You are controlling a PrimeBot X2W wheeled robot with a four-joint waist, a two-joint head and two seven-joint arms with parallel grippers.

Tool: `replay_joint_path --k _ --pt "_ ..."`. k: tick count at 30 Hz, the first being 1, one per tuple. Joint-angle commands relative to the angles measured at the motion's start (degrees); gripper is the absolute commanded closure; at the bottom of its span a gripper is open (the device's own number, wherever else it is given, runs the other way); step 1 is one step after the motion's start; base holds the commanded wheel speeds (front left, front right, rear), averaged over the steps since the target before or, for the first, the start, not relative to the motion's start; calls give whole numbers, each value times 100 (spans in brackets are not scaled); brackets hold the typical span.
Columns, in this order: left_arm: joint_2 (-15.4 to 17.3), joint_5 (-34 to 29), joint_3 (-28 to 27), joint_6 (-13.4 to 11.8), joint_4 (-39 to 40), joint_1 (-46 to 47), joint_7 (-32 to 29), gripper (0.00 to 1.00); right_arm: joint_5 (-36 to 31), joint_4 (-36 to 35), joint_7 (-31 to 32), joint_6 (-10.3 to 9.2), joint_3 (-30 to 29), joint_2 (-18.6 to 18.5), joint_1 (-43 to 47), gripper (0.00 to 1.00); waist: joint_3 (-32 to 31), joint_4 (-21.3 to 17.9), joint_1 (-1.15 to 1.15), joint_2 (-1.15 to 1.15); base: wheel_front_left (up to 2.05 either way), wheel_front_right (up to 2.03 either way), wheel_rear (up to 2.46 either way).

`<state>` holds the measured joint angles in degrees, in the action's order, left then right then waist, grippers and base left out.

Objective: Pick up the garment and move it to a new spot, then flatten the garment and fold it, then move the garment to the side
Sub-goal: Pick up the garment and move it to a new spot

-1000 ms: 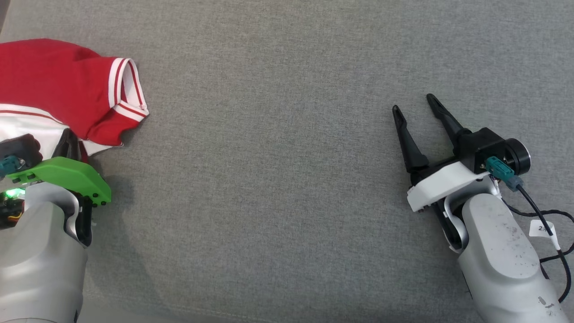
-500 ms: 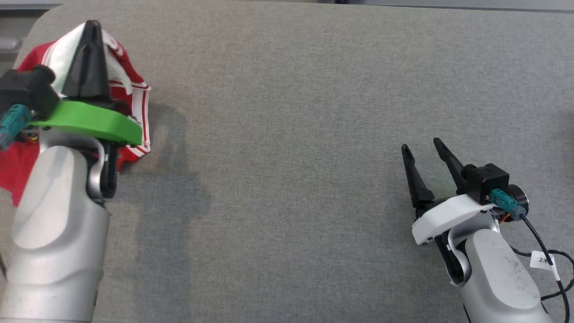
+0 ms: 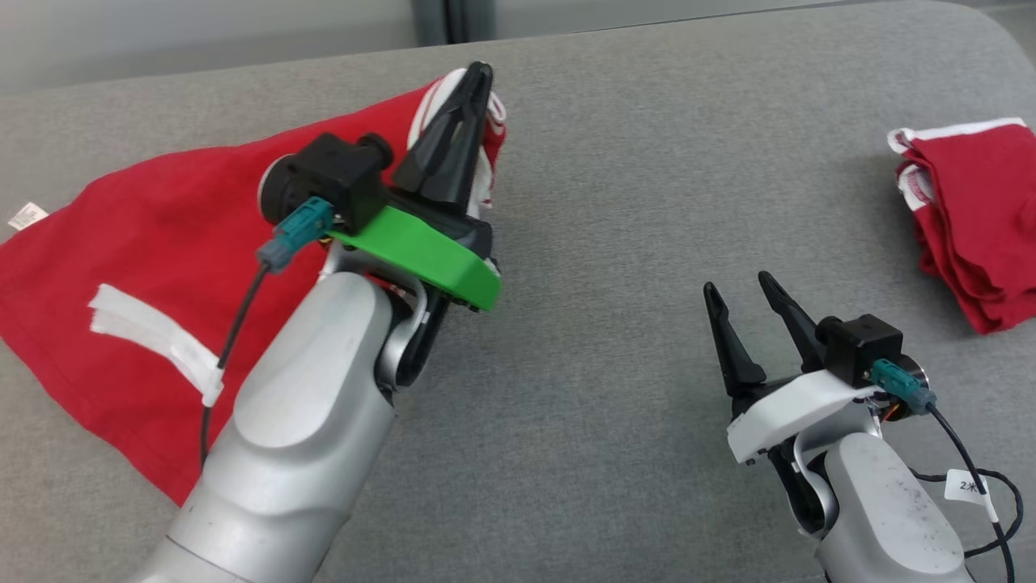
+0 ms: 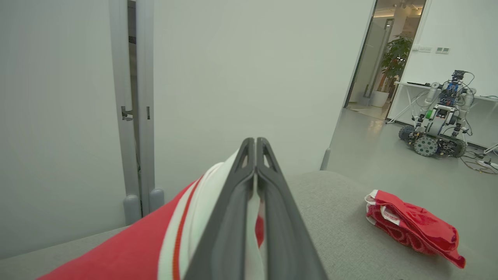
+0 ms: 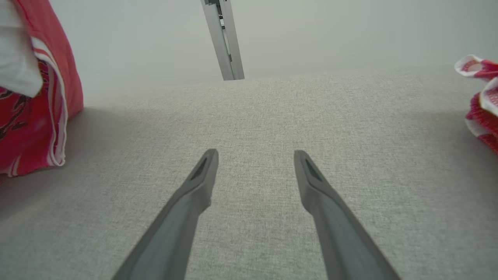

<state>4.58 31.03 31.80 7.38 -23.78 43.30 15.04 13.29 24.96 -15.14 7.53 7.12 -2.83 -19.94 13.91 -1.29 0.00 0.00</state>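
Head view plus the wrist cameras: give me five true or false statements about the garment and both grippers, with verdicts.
1. The left gripper is shut on the striped edge of the red garment. True.
2. The right gripper holds a corner of that garment. False: it is open and empty, over the grey surface.
3. A second red garment lies bunched at the surface's far right. True.
4. The held garment is folded into a neat square. False: it trails unfolded from the left gripper across the surface.
5. In the left wrist view, a wheeled robot stands on the floor beyond. True.
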Motion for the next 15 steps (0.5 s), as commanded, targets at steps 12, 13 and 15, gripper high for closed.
replay_joint_path --k 12,13,15 --pt "-145 475 1012 -198 64 -205 18 0 114 50 1 -9 11 -17 206 0 -201 -943 0 0 0 0 0" --pt "-147 431 993 -268 37 -274 18 0 119 51 1 -9 7 -17 209 0 -221 -921 0 0 0 0 0" --pt "-148 232 895 -390 -43 -455 18 0 114 45 1 -9 -21 -18 244 0 -279 -825 0 0 0 0 0"
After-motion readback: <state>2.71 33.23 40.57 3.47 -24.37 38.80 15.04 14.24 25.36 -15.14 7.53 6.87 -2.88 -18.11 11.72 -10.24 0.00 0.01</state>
